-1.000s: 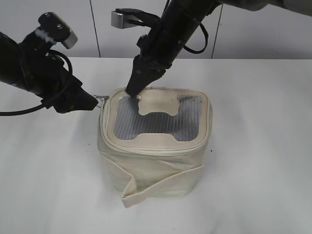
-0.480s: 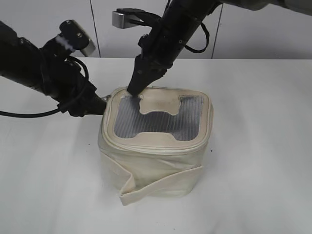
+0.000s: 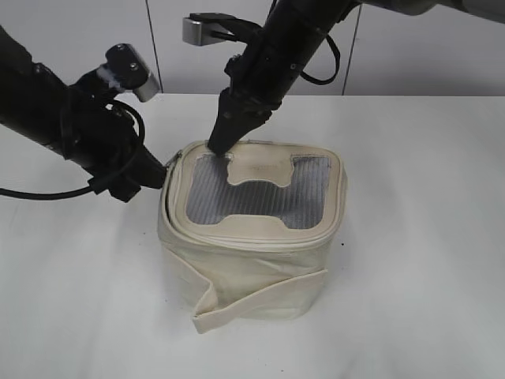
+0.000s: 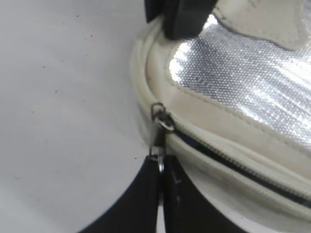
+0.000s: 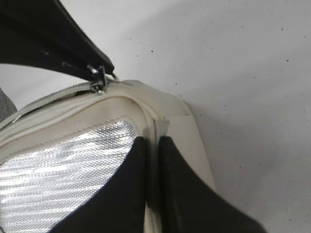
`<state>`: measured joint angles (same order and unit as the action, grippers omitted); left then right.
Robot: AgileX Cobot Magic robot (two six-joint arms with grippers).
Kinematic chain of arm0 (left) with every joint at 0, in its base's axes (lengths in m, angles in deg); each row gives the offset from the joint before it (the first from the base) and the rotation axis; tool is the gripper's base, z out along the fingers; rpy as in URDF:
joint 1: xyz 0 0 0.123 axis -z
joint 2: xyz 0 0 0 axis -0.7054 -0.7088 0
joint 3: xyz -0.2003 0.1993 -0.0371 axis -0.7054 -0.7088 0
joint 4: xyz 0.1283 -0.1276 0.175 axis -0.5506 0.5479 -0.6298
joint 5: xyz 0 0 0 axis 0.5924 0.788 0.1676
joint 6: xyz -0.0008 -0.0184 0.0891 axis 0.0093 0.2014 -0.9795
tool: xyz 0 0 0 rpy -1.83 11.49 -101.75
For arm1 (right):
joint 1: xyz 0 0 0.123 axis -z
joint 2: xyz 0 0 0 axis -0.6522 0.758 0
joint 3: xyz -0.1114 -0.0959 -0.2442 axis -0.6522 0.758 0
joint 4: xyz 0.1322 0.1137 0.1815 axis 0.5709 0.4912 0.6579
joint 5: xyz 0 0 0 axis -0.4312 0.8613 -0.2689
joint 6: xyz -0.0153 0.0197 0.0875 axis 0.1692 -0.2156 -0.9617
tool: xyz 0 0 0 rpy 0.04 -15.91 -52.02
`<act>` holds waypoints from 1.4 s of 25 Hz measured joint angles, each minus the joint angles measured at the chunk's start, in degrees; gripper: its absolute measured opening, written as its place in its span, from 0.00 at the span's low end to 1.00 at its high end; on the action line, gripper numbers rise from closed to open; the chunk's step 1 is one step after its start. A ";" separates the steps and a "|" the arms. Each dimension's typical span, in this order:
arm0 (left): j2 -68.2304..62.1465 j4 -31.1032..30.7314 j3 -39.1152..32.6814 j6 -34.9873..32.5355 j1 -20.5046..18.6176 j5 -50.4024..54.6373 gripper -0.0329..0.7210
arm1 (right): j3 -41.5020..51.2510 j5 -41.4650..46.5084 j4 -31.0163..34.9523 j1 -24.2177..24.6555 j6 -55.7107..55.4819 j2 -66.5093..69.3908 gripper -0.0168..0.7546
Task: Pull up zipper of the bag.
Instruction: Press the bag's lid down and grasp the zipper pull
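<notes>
Both arms are black, with loose black cables looping beside their wrists. Each carries a small grey camera block near the wrist. The left gripper (image 3: 150, 170) and right gripper (image 3: 219, 139) have tapered matte-black fingers

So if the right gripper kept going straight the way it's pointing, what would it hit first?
The right gripper points down at the small cream-white fabric bag and appears to press already on its top rear corner, beside the grey mesh panel. Going on would push into the bag.
</notes>
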<state>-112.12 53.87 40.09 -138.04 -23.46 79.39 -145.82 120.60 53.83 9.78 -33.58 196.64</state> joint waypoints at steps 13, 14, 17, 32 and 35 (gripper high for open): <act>3.60 -7.60 0.31 16.16 0.06 7.45 0.04 | 0.00 0.00 -0.14 -0.06 -1.12 -0.03 0.07; 3.60 -7.91 0.31 17.12 0.10 8.20 0.04 | 0.00 0.00 -0.14 -0.06 -1.14 -0.03 0.07; 3.66 -9.14 0.31 20.37 0.10 10.18 0.04 | 0.00 0.00 -0.14 -0.10 -1.42 -0.03 0.07; 9.85 -11.47 -2.16 28.88 0.22 17.51 0.04 | 0.00 0.00 0.47 -0.56 -2.29 -0.03 0.07; 10.27 -10.76 -3.86 29.55 0.29 17.80 0.04 | 0.00 0.00 0.36 -0.56 -2.37 -0.03 0.07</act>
<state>-101.86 43.11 36.23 -108.49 -23.17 97.18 -145.82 120.60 54.19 9.22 -35.95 196.61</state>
